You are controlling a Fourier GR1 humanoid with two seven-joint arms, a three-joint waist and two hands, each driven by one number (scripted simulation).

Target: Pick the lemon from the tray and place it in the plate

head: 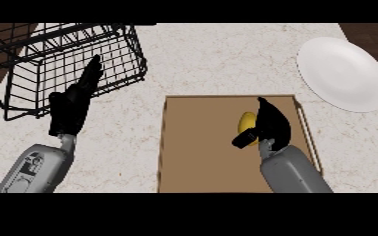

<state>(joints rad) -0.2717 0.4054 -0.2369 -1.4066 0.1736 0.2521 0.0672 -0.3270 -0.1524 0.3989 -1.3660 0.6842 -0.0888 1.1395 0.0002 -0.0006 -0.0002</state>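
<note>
Counter [221, 60] between tray [199, 150] and plate [339, 75] lies open; wire basket [66, 60] stands far left.

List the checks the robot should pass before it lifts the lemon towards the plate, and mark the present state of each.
1. Lemon lies in the tray: ok.
2. Right hand is at the lemon: ok.
3. Hold closed on the lemon: cannot tell.
4. Plate holds nothing: ok.
5. Left hand rests open by the basket, off the route to the plate: ok.
</note>
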